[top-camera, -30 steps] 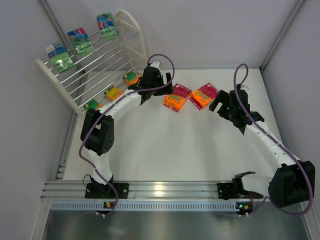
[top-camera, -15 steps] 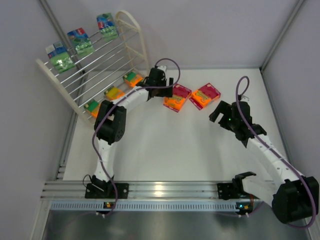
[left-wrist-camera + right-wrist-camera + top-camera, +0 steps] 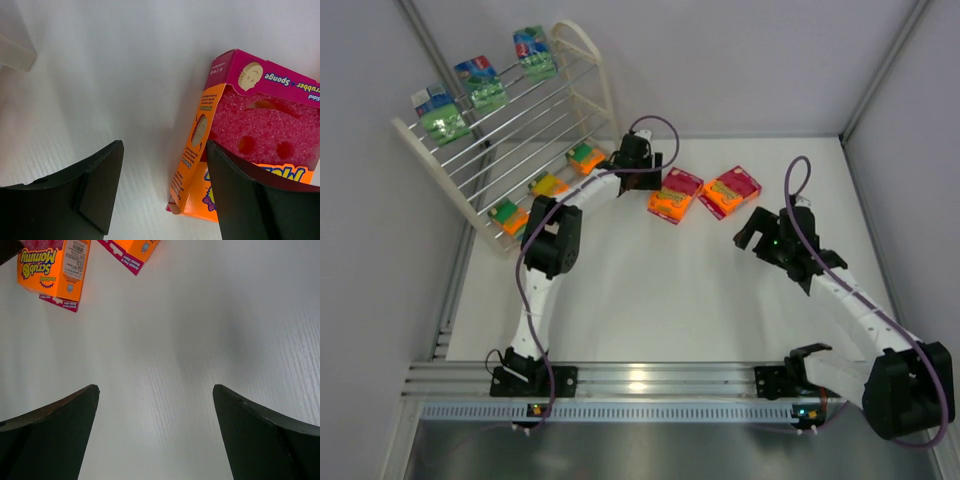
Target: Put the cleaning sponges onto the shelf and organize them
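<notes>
The cream-white shelf stands at the back left. Three green sponges lie on its upper tier and three orange-and-green ones on its lower tier. Two orange packs with magenta labels lie on the table: one on the left and another to its right. My left gripper is open low over the left pack. That pack's left edge lies between the jaws, and the right finger covers its near end. My right gripper is open over bare table, near the right pack.
A ribbed aluminium rail runs along the near edge, carrying both arm bases. Grey walls close in the back and both sides. A foot of the shelf shows at the top left of the left wrist view.
My left gripper has come down at the left pack, and its jaws have narrowed somewhat. The right gripper has drawn back slightly toward the near side.
</notes>
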Controlling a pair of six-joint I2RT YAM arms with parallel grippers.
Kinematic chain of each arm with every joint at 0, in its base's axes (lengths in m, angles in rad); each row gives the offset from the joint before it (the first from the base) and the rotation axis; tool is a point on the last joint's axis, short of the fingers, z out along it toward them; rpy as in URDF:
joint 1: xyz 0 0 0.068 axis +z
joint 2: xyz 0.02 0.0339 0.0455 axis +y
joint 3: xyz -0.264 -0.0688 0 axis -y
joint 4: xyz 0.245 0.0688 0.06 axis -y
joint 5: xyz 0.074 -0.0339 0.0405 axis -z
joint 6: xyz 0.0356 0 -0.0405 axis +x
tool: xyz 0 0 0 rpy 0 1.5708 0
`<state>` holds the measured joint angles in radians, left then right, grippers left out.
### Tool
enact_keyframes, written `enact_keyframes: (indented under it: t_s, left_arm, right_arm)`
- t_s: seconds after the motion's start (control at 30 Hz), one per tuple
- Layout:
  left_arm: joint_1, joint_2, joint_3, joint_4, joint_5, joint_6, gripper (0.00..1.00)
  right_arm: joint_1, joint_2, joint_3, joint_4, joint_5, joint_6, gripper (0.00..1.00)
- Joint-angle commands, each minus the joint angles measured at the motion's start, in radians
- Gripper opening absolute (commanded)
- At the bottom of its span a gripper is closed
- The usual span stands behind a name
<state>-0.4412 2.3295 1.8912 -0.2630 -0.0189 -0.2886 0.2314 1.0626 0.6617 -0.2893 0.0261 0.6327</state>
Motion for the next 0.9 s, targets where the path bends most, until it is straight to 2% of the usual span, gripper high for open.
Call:
enact_keyframes:
  t_s: [0.0,0.13,0.43,0.73,0.77,0.83,0.87]
  left_arm:
    - [0.002,0.004,0.060,0.024,0.014,0.025,0.72]
    - [0.002,0.014,0.063,0.024,0.051,0.039,0.72]
    - [0.002,0.048,0.062,0.022,0.030,0.036,0.71]
    - [0.001,0.079,0.085,0.022,0.031,0.017,0.57]
    - [-0.001,0.079,0.085,0.022,0.031,0.020,0.52]
    - [-0.005,0.082,0.085,0.022,0.030,0.026,0.50]
    - [-0.011,0.080,0.083,0.022,0.030,0.028,0.44]
  right_arm:
    - [-0.014,0.023,0.001,0.079,-0.020,0.010,1.00]
    - [-0.012,0.040,0.003,0.085,-0.020,0.015,0.99]
    - [-0.012,0.033,0.006,0.076,-0.017,0.012,0.99]
    - [-0.014,0.048,0.006,0.076,-0.008,0.018,0.99]
    - [-0.012,0.050,0.006,0.076,-0.006,0.018,0.99]
    - [-0.012,0.057,0.006,0.076,-0.006,0.018,0.99]
    - [-0.014,0.060,0.009,0.078,-0.006,0.021,0.99]
